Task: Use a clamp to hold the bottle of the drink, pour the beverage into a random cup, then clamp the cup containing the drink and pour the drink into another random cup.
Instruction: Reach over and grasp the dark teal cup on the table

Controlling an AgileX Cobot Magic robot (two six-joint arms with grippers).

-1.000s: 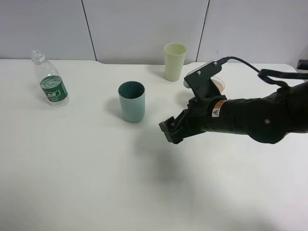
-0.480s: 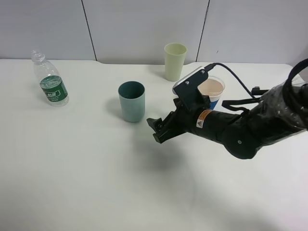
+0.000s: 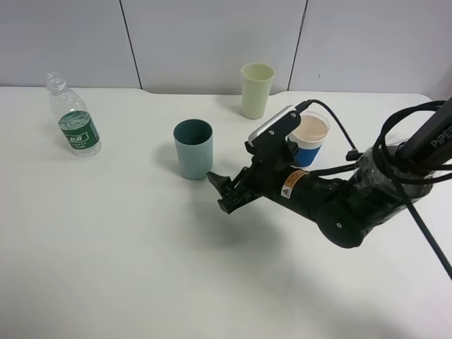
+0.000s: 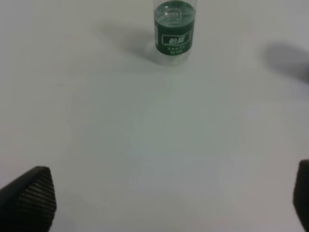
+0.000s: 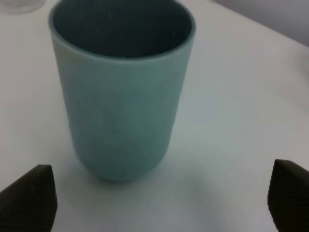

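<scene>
The bottle, clear with a dark green label, stands upright and uncapped at the table's far left. It also shows in the left wrist view as the bottle, far ahead of my open left gripper. The teal cup stands upright mid-table. My right gripper is just to its right and low, open, with the teal cup a short way in front of the fingertips. The pale yellow-green cup stands at the back. I cannot tell whether any beverage is in the teal cup.
A blue-and-white cup stands close behind the right arm's wrist. Black cables loop over the right arm. The left arm is out of the high view. The white table ends at a grey wall behind.
The right arm has swung left and lower toward the teal cup, uncovering the blue-and-white cup behind it. Its jaws keep the same gap. The cups and bottle have not moved.
</scene>
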